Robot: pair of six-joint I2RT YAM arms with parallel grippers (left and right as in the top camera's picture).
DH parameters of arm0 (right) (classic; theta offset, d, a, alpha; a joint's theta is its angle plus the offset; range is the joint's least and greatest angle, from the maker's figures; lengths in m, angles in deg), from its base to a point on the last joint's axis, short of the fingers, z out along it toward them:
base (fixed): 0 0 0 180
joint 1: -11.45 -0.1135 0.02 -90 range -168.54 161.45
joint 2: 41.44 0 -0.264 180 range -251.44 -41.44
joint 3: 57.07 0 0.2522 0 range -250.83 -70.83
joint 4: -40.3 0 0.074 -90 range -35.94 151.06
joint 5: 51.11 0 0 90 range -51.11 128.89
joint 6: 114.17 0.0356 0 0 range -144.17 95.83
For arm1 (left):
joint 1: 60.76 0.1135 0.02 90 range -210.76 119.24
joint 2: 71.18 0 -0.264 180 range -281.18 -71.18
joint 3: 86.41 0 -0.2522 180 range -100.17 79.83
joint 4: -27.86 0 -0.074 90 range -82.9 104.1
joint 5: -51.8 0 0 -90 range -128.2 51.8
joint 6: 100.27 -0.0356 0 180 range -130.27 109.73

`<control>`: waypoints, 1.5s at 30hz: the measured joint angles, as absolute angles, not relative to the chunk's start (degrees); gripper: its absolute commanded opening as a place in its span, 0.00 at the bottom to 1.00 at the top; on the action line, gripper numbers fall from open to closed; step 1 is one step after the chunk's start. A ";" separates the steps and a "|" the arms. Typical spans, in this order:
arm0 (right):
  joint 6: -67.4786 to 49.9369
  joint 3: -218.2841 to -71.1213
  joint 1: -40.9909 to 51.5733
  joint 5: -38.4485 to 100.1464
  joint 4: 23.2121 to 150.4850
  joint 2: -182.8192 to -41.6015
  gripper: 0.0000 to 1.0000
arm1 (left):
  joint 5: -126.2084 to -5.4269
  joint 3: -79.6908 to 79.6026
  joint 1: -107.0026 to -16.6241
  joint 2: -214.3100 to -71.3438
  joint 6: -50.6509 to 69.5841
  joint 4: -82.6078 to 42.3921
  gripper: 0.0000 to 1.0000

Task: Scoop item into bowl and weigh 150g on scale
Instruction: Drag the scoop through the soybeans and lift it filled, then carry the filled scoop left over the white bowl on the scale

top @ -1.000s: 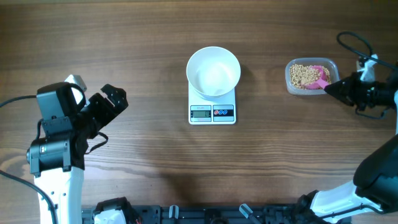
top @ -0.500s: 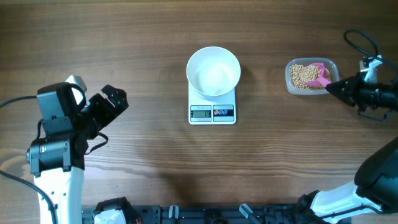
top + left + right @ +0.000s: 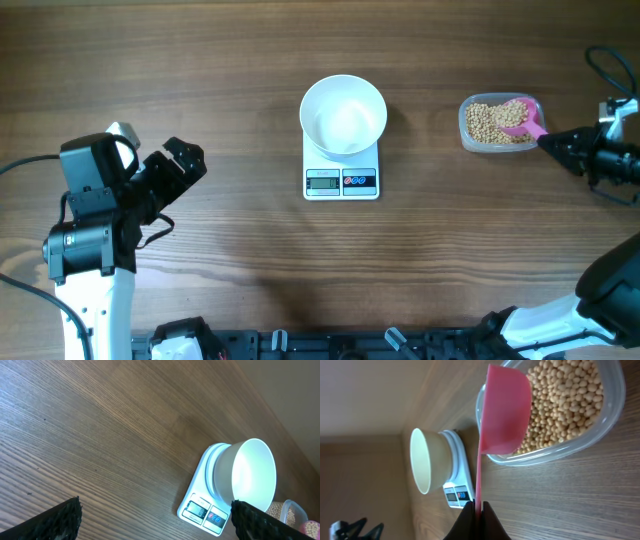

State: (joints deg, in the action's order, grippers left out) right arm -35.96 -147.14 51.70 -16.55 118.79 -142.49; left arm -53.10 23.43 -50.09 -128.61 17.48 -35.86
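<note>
Overhead view: round plain white bowl [image 3: 343, 116] sits on small white square digital scale [image 3: 341, 182], mid-surface. Far right, clear rounded plastic tub [image 3: 468, 128] holds small beige-tan beans [image 3: 488, 122]. Right hand [image 3: 550, 143] pinches the thin handle of small pink plastic scoop [image 3: 524, 121]. The scoop's cup, full of beans, is held level at the tub's near rim, above the beans. Left hand [image 3: 178, 172] spread wide, well apart from the scale, over brown wooden surface [image 3: 250, 60].
</note>
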 measured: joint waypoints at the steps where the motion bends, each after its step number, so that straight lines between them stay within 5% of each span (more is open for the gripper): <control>1: -36.35 -147.14 51.86 -17.12 119.14 -142.49 0.04 | -53.10 23.43 -50.09 -128.61 17.48 -35.86 1.00; 32: -40.27 -147.12 51.62 -33.36 123.10 -142.49 0.04 | -53.10 23.43 -50.09 -128.61 17.48 -35.86 1.00; 45: -42.06 -147.12 40.21 -39.59 125.33 -142.49 0.04 | -53.10 23.43 -50.09 -128.61 17.48 -35.86 1.00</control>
State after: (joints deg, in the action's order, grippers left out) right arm -42.06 -147.12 40.21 -39.59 125.33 -142.49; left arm -53.10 23.43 -50.09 -128.61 17.48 -35.86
